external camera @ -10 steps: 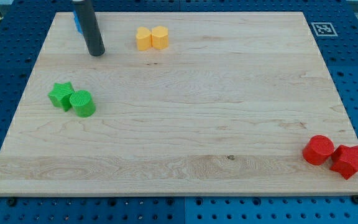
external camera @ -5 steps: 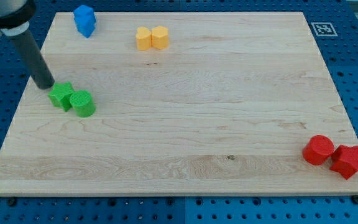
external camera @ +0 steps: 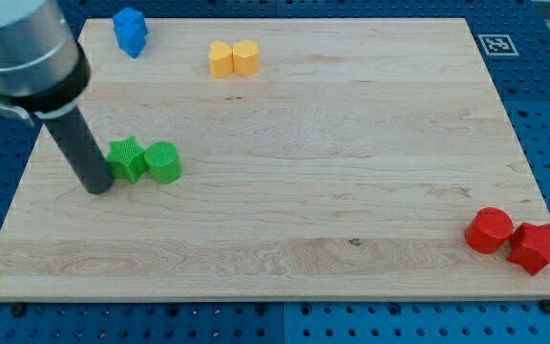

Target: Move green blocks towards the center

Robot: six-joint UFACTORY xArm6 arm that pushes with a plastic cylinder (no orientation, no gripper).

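Note:
A green star block and a green cylinder lie side by side, touching, at the view's left on the wooden board. My tip rests on the board just left of and slightly below the green star, touching or nearly touching it. The dark rod rises up and to the left from there.
Two blue blocks sit together at the top left. Two orange blocks stand together at the top, left of centre. A red cylinder and a red star block sit at the bottom right corner.
My tip swept from the top left down the left side to below-left of the green pair. Both green blocks slid right and slightly down, toward the middle.

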